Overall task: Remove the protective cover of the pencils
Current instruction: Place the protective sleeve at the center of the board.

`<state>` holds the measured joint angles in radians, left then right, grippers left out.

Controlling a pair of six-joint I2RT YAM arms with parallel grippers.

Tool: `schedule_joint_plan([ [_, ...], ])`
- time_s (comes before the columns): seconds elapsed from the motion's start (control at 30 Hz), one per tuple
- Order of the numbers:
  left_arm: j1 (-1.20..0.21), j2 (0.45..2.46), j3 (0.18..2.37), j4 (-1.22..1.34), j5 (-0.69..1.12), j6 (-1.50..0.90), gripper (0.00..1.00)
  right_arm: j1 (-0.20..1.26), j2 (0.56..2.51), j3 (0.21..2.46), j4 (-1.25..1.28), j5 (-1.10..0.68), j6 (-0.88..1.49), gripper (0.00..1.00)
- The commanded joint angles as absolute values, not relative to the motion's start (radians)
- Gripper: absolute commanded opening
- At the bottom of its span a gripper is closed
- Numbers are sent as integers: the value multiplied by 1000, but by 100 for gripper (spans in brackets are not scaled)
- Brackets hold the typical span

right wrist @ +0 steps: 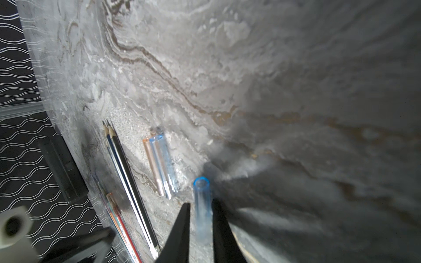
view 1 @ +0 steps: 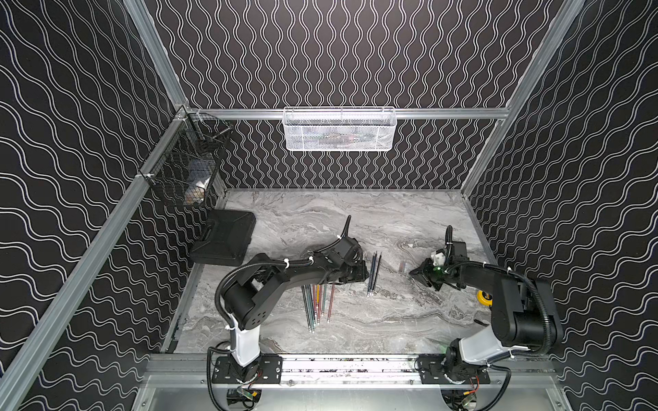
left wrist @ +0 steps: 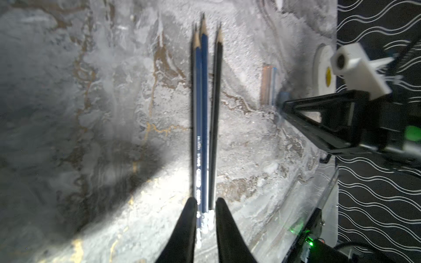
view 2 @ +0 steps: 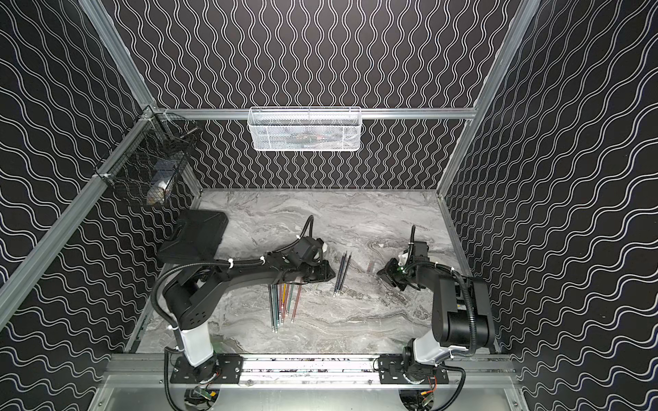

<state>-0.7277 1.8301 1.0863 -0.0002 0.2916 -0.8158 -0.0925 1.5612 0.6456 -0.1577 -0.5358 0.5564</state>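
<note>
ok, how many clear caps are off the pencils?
3. Two lie side by side on the table: orange cap, blue cap. The third cap, blue, sits between the fingers of the right claw. More may be hidden.

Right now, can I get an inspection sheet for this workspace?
Surface: marble tabletop, no spills seen.
Job's things: three dark pencils bare-tipped; coloured pencils partly under the left arm; two clear caps loose.
Clutter: black case, yellow round item.
Grippers: left gripper slightly open by the dark pencils, empty; right gripper has a blue cap between its fingers, grip unclear.
Cables: black conduit along both arms, none snagged.
Surroundings: white mesh basket on back rail, black wire basket on left rail.
</note>
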Motion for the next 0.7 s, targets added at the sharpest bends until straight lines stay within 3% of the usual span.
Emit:
schedule_joint_plan([
  [0.0, -724, 1759, 1102, -52, 265, -802, 21, -92, 1569, 651, -149, -526, 544, 20],
  [0.33, -712, 1528, 1122, -238, 238, -723, 24, -92, 1576, 655, -147, -536, 544, 21],
  [0.67, -676, 1256, 860, -416, 150, -622, 23, -92, 1468, 642, -146, -572, 551, 23],
])
